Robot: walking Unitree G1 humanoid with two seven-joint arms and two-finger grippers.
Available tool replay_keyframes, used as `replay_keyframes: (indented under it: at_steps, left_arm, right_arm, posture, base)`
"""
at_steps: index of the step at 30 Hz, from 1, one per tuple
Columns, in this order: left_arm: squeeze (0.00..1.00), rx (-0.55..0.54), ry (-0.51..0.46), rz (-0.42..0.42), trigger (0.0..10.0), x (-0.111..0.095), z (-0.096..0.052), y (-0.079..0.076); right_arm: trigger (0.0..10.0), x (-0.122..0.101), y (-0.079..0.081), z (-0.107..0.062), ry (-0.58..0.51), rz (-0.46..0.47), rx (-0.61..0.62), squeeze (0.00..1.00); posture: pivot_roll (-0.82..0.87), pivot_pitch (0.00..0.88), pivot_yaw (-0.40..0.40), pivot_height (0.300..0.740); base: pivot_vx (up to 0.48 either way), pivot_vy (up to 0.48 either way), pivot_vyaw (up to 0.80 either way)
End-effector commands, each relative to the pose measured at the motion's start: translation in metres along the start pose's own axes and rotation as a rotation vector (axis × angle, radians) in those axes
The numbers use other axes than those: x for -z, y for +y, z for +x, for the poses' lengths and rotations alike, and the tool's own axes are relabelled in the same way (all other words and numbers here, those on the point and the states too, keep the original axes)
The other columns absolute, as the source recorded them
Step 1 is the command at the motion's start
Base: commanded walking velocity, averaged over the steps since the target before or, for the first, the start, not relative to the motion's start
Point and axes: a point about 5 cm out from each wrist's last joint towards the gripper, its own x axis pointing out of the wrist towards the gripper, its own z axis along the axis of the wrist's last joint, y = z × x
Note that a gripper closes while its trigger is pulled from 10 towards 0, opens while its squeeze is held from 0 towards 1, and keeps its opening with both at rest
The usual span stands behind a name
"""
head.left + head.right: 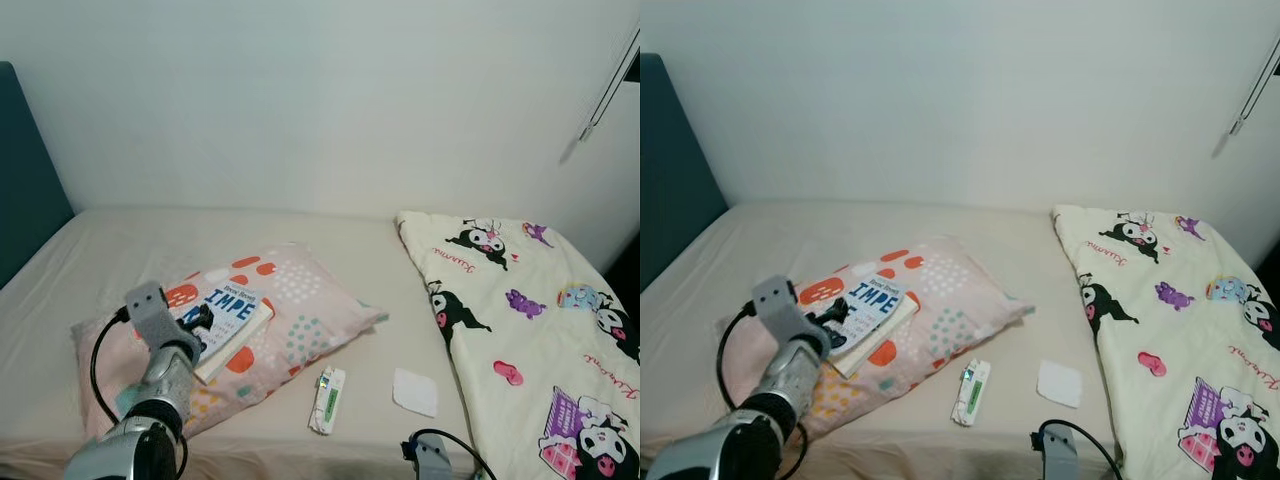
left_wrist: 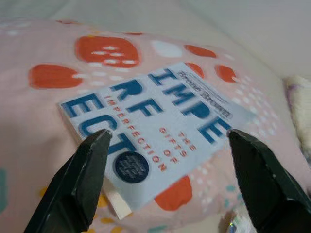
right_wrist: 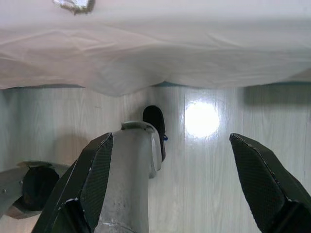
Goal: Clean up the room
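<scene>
A book point(image 1: 228, 308) with a white cover and blue letters lies on a pink pillow point(image 1: 300, 310) with orange and teal spots, at the bed's near left. My left gripper point(image 2: 168, 133) hovers open just above the book point(image 2: 155, 131), its fingertips either side of the cover and touching nothing. In the left eye view the left arm point(image 1: 160, 360) reaches up from the lower left to the book's near edge. My right gripper point(image 3: 171, 138) hangs open and empty beside the bed, pointing down at the floor.
A small white and green packet point(image 1: 327, 400) and a white square pad point(image 1: 415, 391) lie on the beige sheet near the front edge. A cartoon-print blanket point(image 1: 530, 330) covers the bed's right side. A teal headboard point(image 1: 25, 180) stands at the left. The wooden floor point(image 3: 209, 160) lies below.
</scene>
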Motion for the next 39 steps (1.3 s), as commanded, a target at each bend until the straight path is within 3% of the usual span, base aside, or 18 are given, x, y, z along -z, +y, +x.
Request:
replay_keyframes:
  at_steps: [1, 2, 6, 9, 10, 11, 12, 14, 16, 24, 34, 39]
  left_arm:
    - [0.00, 0.054, 0.052, 0.046, 10.0, 0.016, -0.007, 0.004]
    - [0.00, 0.074, 0.071, 0.064, 10.0, 0.022, -0.010, 0.007]
    - [0.00, 0.025, 0.169, 0.089, 10.0, 0.054, -0.036, 0.043]
    - [0.00, -0.009, 0.191, 0.084, 10.0, 0.060, -0.042, 0.052]
    - [0.00, -0.066, 0.241, 0.081, 10.0, 0.073, -0.056, 0.069]
    - [0.00, -0.066, 0.241, 0.081, 10.0, 0.073, -0.056, 0.069]
    - [0.00, -0.093, 0.281, 0.069, 10.0, 0.082, -0.065, 0.079]
    - [0.00, -0.093, 0.281, 0.069, 10.0, 0.082, -0.065, 0.079]
    - [0.00, -0.093, 0.363, 0.072, 10.0, 0.101, -0.082, 0.088]
    - [0.00, -0.142, 0.495, 0.080, 10.0, 0.126, -0.103, 0.094]
    - [0.00, -0.100, 0.540, 0.111, 10.0, 0.133, -0.105, 0.088]
    - [0.00, -0.093, 0.544, 0.121, 10.0, 0.133, -0.103, 0.086]
  right_arm:
    - [10.0, -0.004, 0.000, 0.000, -0.017, -0.005, 0.013, 0.00]
    - [10.0, -0.004, 0.000, 0.001, -0.018, -0.008, 0.015, 0.00]
    - [10.0, -0.018, 0.001, 0.002, -0.063, 0.008, 0.026, 0.00]
    - [10.0, -0.024, 0.001, 0.003, -0.081, 0.019, 0.030, 0.00]
    - [10.0, -0.037, 0.000, 0.003, -0.123, 0.035, 0.035, 0.00]
    - [10.0, -0.037, 0.000, 0.003, -0.123, 0.035, 0.035, 0.00]
    - [10.0, -0.049, 0.000, 0.003, -0.159, 0.044, 0.035, 0.00]
    - [10.0, -0.049, 0.000, 0.003, -0.159, 0.044, 0.035, 0.00]
    - [10.0, -0.068, 0.001, 0.004, -0.210, 0.039, 0.034, 0.00]
    - [10.0, -0.073, 0.007, 0.005, -0.215, 0.016, 0.025, 0.00]
    - [10.0, -0.067, 0.003, 0.005, -0.183, -0.012, 0.045, 0.00]
    - [10.0, -0.066, 0.000, 0.004, -0.171, -0.005, 0.051, 0.00]
  posture:
    - [0.06, 0.000, -0.069, 0.739]
    - [0.07, 0.000, -0.068, 0.739]
    - [0.10, 0.000, -0.066, 0.739]
    - [0.11, 0.000, -0.069, 0.739]
    - [0.12, 0.000, -0.070, 0.739]
    - [0.12, 0.000, -0.070, 0.739]
    - [0.12, 0.000, -0.073, 0.739]
    - [0.12, 0.000, -0.073, 0.739]
    - [0.13, 0.000, -0.078, 0.739]
    - [0.12, 0.000, -0.081, 0.739]
    - [0.11, 0.000, -0.081, 0.739]
    - [0.11, 0.000, -0.085, 0.739]
  base:
    - [0.000, 0.000, 0.00]
    - [0.000, 0.000, 0.00]
    - [0.000, 0.000, 0.00]
    - [0.000, 0.000, 0.00]
    - [0.000, 0.000, 0.00]
    - [0.000, 0.000, 0.00]
    - [0.000, 0.000, 0.00]
    - [0.000, 0.000, 0.00]
    - [0.000, 0.000, 0.00]
    - [0.000, -0.115, 0.00]
    - [0.000, -0.362, 0.00]
    - [0.000, -0.290, -0.76]
